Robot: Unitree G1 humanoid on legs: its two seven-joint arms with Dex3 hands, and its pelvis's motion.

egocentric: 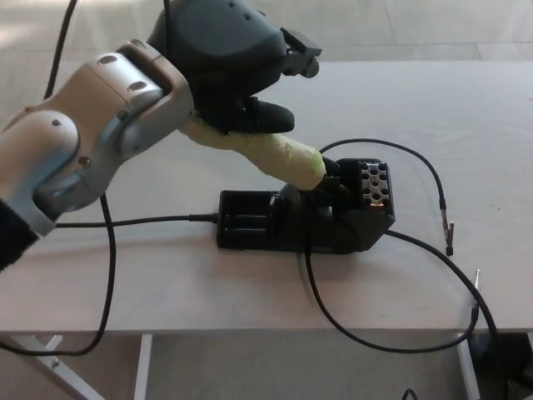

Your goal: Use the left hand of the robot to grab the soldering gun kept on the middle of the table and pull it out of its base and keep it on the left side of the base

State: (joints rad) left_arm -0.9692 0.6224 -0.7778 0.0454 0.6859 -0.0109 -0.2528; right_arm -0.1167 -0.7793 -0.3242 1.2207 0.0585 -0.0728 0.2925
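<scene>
- Robot's black left hand (229, 71) sits over the upper end of the soldering gun w/ the pale yellow-green taped handle (266, 152); one dark finger (265, 117) lies along the top of the handle, another sticks out toward the far side.
- Fingers look open on the far side of the handle, not clenched yet; whether the thumb is under it I can't tell, the palm hides that.
- Gun tip is seated in the black plastic base w/ the perforated holder block (333, 218), mid pale wooden counter (166, 275); handle leans up and to the left.
- Step, I'd say: moving the open hand into place around the handle, pull not begun.
- Next: clamp firmly on the handle, draw out along the handle's own slant, then set it on bare counter left of the base.
- Black cord (108, 250) loops nearby; watch it doesn't snag or drag the base.
- Right hand isn't visible.
</scene>
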